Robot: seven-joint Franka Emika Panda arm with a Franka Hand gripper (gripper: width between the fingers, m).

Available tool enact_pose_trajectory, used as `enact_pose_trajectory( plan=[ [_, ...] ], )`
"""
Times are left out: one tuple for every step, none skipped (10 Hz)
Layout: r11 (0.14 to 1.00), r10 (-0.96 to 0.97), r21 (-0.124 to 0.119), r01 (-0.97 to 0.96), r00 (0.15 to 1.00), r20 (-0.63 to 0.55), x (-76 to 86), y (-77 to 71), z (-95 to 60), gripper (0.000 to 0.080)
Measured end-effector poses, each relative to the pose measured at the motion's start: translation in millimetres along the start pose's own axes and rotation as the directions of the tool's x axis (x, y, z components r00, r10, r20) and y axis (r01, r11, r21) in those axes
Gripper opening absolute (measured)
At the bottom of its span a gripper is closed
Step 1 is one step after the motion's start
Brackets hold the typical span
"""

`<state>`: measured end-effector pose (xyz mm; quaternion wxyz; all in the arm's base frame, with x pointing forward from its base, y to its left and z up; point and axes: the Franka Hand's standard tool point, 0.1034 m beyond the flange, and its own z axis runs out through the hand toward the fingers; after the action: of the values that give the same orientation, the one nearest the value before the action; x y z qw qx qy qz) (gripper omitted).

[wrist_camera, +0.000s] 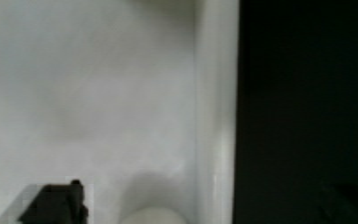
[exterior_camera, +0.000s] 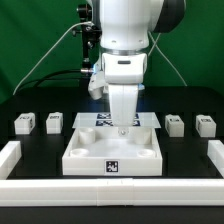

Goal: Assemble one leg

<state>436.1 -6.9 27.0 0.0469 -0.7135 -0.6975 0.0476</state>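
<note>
Four small white legs stand on the black table in the exterior view: two on its left (exterior_camera: 24,123) (exterior_camera: 54,122) and two on its right (exterior_camera: 174,123) (exterior_camera: 206,124), all apart from the arm. My gripper (exterior_camera: 122,127) points down over the back part of the big white tray-like piece (exterior_camera: 90,152). In the wrist view the gripper (wrist_camera: 210,204) is open. One dark finger (wrist_camera: 51,204) lies over that piece's white surface (wrist_camera: 105,100). The other finger is barely visible against the black table. Nothing is held.
The marker board (exterior_camera: 88,119) lies behind the tray-like piece, partly hidden by my arm. A low white wall runs along the exterior view's left (exterior_camera: 10,153), right (exterior_camera: 216,152) and front (exterior_camera: 110,188). A green curtain and cables hang behind.
</note>
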Motion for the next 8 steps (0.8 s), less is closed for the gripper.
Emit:
enact_pose_trajectory(
  plan=[
    [1.0,-0.019,0.001,0.019,1.0,-0.003,-1.4,-1.7,5.8,0.065],
    [1.0,-0.018,0.0,0.018,1.0,-0.004,-1.7,-2.4,6.5,0.065],
    [1.0,-0.018,-0.002,0.018,1.0,-0.004,-1.6,-2.4,7.4,0.065],
    [1.0,-0.017,0.005,0.017,1.0,-0.006,-2.0,-4.1,11.3,0.065],
    [1.0,-0.012,0.012,0.013,1.0,-0.007,-3.5,-5.9,14.7,0.065],
    [1.0,-0.009,0.017,0.009,1.0,-0.008,-4.6,-7.1,17.1,0.065],
    [1.0,-0.007,0.021,0.007,1.0,-0.009,-5.3,-8.1,19.5,0.0609],
    [1.0,-0.005,0.022,0.005,1.0,-0.01,-5.7,-8.2,19.7,0.0609]
  ],
)
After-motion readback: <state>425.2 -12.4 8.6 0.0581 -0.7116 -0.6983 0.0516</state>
